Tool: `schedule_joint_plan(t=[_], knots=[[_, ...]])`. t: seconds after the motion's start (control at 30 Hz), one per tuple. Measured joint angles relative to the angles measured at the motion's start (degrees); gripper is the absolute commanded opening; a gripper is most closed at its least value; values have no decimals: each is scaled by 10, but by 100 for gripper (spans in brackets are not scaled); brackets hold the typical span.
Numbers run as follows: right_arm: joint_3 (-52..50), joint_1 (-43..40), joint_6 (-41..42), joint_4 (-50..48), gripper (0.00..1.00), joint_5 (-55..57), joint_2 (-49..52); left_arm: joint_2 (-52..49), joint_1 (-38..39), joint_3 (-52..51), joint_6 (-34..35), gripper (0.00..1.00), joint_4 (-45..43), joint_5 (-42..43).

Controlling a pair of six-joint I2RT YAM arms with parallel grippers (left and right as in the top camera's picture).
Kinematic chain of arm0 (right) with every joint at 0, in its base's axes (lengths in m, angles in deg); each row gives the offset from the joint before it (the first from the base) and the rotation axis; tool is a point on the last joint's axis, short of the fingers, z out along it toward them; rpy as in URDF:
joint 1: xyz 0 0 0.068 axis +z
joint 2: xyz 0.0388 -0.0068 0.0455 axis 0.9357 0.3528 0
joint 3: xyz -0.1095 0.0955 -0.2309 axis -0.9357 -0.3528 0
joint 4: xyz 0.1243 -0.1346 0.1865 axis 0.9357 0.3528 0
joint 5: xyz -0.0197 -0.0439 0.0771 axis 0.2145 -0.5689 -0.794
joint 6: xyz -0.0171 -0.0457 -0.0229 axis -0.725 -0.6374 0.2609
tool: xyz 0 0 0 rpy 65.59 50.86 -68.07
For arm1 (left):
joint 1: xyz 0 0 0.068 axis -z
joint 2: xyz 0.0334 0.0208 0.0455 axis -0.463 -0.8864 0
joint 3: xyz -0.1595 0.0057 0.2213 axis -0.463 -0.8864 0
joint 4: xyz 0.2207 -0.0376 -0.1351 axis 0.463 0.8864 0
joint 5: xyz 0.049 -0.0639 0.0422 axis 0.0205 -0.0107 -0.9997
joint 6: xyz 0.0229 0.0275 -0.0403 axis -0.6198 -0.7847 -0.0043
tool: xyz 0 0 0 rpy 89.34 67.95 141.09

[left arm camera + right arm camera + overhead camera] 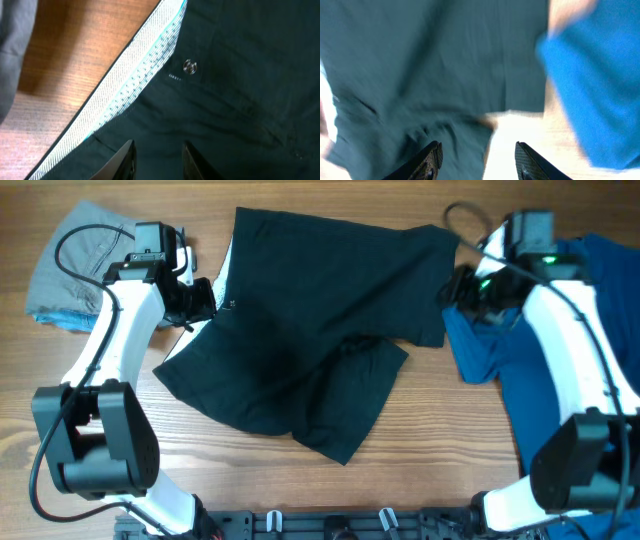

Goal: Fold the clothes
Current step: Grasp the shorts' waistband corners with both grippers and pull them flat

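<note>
The black shorts [310, 330] were seen spread and rumpled across the middle of the bench [420, 470], nearer its far edge. The grey garment [80, 265] lay at the far left corner and the blue shirt [560, 350] along the right edge. The shorts were therefore judged the piece in hand, at the grasping stage before a first fold. The left end effector [157, 150] was poised, fingers apart, over black cloth just beside the white speckled waistband [135, 85]. The right end effector [479, 150], likewise parted and empty, was placed at the shorts' right side, its view blurred. Next, both sides would need pinching, with the blue shirt's edge avoided.
</note>
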Motion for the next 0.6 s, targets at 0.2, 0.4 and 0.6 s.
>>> schedule_joint_plan(t=[0.2,0.4,0.6], knots=[[-158,73,-4,-118,59,-2,18,0,0,0,1,31,30,-20],[-229,91,-6,-243,5,-11,19,0,0,-41,26,34,45,-31],[-226,77,17,-175,4,17,17,-2,0,-140,35,36,-34,-33]])
